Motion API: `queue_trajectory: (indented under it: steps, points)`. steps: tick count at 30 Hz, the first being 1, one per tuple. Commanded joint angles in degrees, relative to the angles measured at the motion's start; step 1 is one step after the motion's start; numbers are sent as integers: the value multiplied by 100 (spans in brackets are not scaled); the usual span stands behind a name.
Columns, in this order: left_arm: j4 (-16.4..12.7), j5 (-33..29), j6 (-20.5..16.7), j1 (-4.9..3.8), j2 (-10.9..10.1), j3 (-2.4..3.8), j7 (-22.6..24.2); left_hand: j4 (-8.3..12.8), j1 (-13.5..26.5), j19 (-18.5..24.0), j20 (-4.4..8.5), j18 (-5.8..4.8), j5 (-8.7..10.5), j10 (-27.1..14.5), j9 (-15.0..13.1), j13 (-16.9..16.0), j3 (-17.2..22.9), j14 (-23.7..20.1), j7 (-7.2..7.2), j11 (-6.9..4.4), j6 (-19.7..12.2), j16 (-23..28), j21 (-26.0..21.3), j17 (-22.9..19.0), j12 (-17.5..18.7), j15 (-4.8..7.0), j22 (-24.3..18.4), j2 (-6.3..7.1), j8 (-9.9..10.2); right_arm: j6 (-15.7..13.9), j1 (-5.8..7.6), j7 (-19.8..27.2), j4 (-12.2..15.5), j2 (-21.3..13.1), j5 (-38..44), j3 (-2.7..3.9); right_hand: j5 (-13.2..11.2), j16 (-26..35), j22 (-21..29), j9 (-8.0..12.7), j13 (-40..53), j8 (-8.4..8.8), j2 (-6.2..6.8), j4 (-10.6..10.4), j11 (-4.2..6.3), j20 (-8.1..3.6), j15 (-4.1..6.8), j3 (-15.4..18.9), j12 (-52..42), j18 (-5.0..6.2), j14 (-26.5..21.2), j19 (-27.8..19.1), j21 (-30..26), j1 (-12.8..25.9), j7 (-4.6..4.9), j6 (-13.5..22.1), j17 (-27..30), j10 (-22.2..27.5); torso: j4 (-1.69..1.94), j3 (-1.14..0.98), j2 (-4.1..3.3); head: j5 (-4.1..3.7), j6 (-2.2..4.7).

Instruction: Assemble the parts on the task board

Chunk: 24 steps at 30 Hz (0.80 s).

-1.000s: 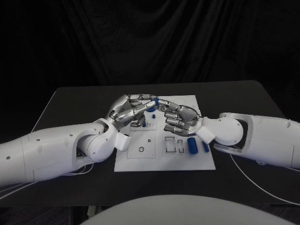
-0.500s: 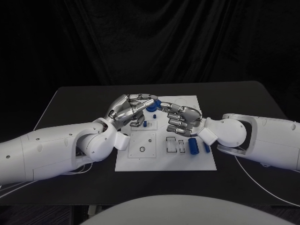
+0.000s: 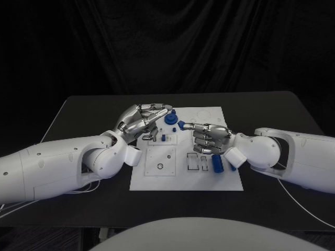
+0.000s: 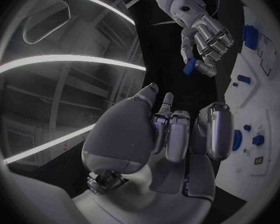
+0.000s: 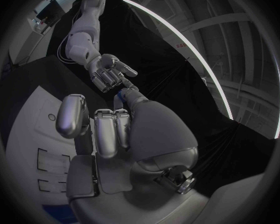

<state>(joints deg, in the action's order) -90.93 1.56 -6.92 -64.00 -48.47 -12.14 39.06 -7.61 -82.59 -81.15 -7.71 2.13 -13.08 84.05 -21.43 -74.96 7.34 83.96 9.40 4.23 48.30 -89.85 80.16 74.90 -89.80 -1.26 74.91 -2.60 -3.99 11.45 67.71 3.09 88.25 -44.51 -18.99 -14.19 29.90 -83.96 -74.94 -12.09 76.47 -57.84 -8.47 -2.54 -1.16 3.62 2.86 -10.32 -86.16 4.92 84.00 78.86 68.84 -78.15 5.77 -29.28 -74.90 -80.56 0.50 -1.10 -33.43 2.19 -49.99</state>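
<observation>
The white task board lies in the middle of the black table. My right hand hovers over the board's middle and pinches a small blue part at its fingertips; the left wrist view shows the same blue part in my right hand. My left hand hangs over the board's far left corner, fingers half curled, thumb apart, with nothing in it. A blue knob stands on the board just beside it. Two blue cylinders lie on the board near my right wrist.
Smaller blue pieces stand in the board's left half, and outlined slots are in its near half. The black table stretches bare on both sides of the board. Cables trail off the near table edges.
The hands met over the board's far end with the blue part between them. Now they have drawn apart, the right hand carrying the part toward me and the left hand holding nothing.
</observation>
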Motion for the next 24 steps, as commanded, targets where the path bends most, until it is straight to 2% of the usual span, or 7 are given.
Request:
queue_trajectory:
  steps: [1, 6, 10, 16, 21, 23, 24]
  points:
    - [12, 66, -182, 2, -45, 5, 233, -110, 136, 75, -23, 91, 17, 595, 21, -1504, -69, 604, 3, 58, -36, -15, -72, 1510, -20, -47, 1094, -30, -22, -552, 37, -145, 75, -61, 1062, 3, -102, -40, -659, 22, 127, -18, -264, 33, -48, 27, -56, -144, -26, 28, 342, 14, 32, -311, 47, -6, -717, -14, 3, 1, 1, 43, -1]
    - [44, 532, -321, -1, -188, 6, -182, -332, 293, 117, -30, 113, -114, 595, 34, -1504, -201, 604, -25, 42, 29, -15, -142, 1510, -20, -42, 1071, -96, -122, -879, 233, -371, 235, -185, 1972, 3, -73, -29, -660, 59, 146, -19, -181, 82, -57, 30, -58, -359, -41, 24, 348, 53, 74, -278, 61, -8, -688, -36, 4, 8, 3, 107, -1]
    - [20, 1385, -395, -36, -377, 6, -691, -417, 332, 95, -3, 114, -314, 595, -20, -1504, -284, 604, -92, -8, 188, -15, -138, 1510, -20, -4, 1076, -99, -310, -1105, 515, -661, 422, -285, 2772, 3, -138, -39, -667, 121, 154, 8, -57, 134, -54, 24, -53, -650, -54, 14, 366, 107, 145, -188, 63, -72, -685, -57, 8, 6, 4, 157, -1]
    - [-49, 2555, -232, -196, -501, 7, -1360, -493, 319, -41, 143, 83, -616, 595, -403, -1504, -478, 604, -285, -179, 405, -15, -31, 1510, -20, 145, 1121, -79, -942, -1352, 824, -1060, 595, -304, 3778, 3, -188, -39, -701, 188, 183, 51, 43, 183, -50, 17, -47, -931, -71, -11, 378, 199, 269, -90, 61, -140, -670, -95, 3, 7, 8, 193, -1]
    - [-77, 3567, 12, -333, -476, 7, -1820, -579, 329, -77, 197, 74, -669, 595, -690, -1504, -581, 604, -356, -235, 380, -15, -11, 1510, -20, 204, 1131, -67, -1270, -1492, 928, -1234, 639, -218, 4596, 3, -202, -24, -730, 262, 214, 106, 152, 252, -40, 0, -31, -1236, -89, -29, 392, 305, 362, 26, 52, -228, -629, -142, -8, 6, 15, 232, -1]
    - [-76, 3928, 70, -370, -439, 7, -1962, -679, 372, -95, 237, 70, -675, 595, -926, -1504, -663, 604, -408, -282, 371, -15, -3, 1510, -20, 246, 1136, -61, -1504, -1489, 948, -1317, 642, -161, 5027, 3, -334, -30, -742, 318, 223, 165, 218, 313, -28, -14, -17, -1447, -96, -39, 407, 347, 398, 101, 42, -312, -629, -162, -6, 11, 15, 248, -1]
    - [-73, 4023, 88, -379, -422, 7, -1998, -682, 372, -97, 238, 70, -676, 595, -937, -1504, -667, 604, -410, -283, 367, -15, -2, 1510, -20, 248, 1136, -60, -1513, -1486, 952, -1347, 641, -139, 5174, 3, -346, -33, -744, 325, 225, 172, 225, 319, -27, -15, -16, -1471, -97, -41, 410, 352, 403, 111, 41, -323, -632, -166, -3, 11, 13, 247, -1]
